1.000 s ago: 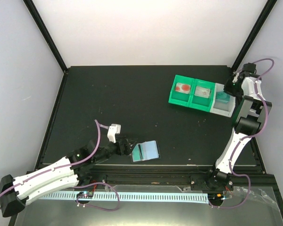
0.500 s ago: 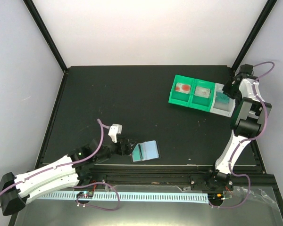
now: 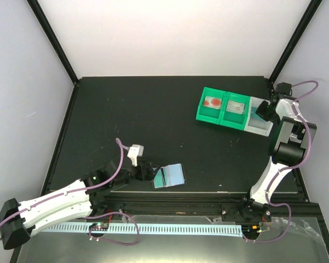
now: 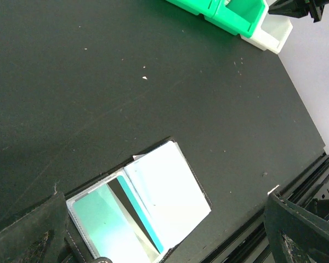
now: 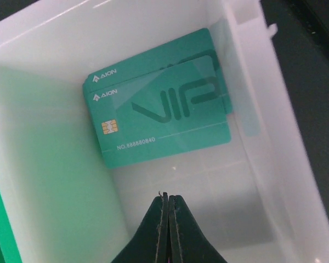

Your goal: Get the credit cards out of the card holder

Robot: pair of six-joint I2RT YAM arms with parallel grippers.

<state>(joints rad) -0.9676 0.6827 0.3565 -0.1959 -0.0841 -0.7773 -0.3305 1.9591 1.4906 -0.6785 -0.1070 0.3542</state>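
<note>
Worktop (image 3: 153,120): matte black, w/ a few pale specks (image 4: 145,78) nr the middle. Tray (image 3: 219,124) sits nr the far right corner, 3 compts in a row: 2 green, 1 white at the right-edge end. Leftmost green compt holds a pale item (image 3: 212,102) w/ a red-orange blob. Middle compt holds a similar item (image 3: 237,107), detail too small to tell. White slotted strip (image 3: 170,228) runs along below the near edge.

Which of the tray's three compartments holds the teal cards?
The white end compartment, below the right gripper: two overlapping teal cards lie flat in it. It alone is white, unlike the two green compartments beside it.
</note>
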